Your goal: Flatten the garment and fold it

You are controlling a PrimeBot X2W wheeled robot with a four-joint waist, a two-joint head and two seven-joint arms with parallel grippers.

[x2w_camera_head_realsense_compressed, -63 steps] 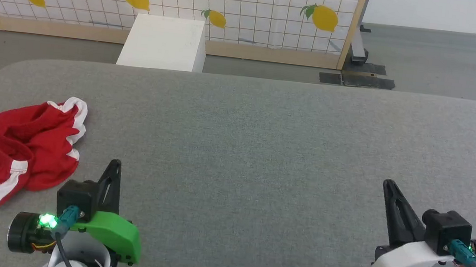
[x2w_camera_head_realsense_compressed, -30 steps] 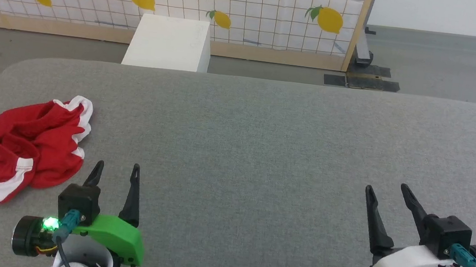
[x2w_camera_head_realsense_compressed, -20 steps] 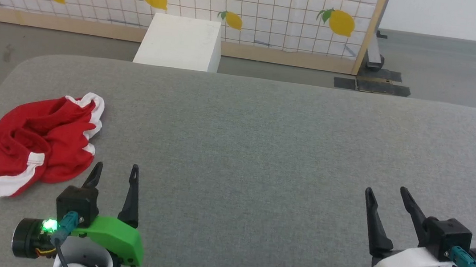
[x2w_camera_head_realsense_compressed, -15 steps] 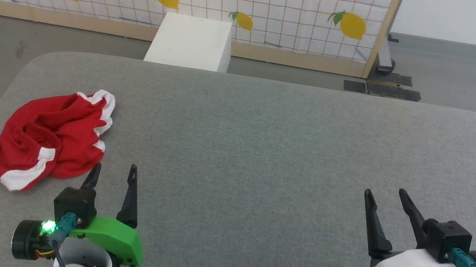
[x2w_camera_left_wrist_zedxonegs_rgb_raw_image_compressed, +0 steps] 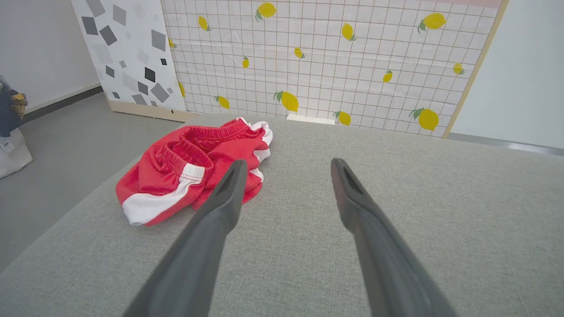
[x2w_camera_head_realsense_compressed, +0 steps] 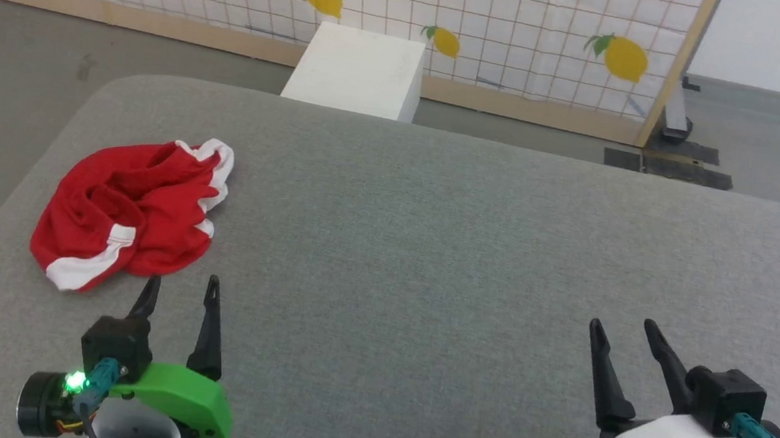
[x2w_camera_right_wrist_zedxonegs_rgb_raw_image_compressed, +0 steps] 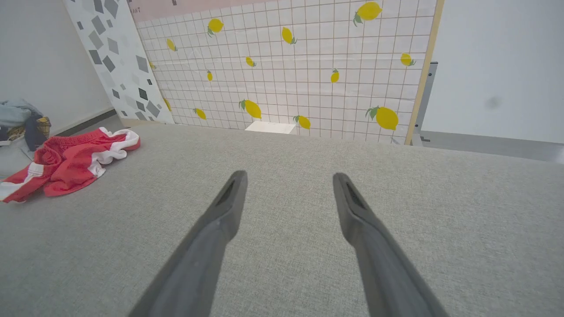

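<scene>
Well, crumpled soft red garment (x2w_camera_head_realsense_compressed: 130,211)

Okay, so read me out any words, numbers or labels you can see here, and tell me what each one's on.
Nothing here can be read with certainty.
Faint dark marks on the pink strip above the lemon-print panel, right wrist view: too blurred to read.
The garment: crumpled, no print or label showing.

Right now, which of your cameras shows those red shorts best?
The left wrist view: the red shorts lie close, beyond the open left gripper, waistband gathers and white stripe clear. The head view shows them whole but smaller. The right wrist view catches them far off, at its left edge.
</scene>
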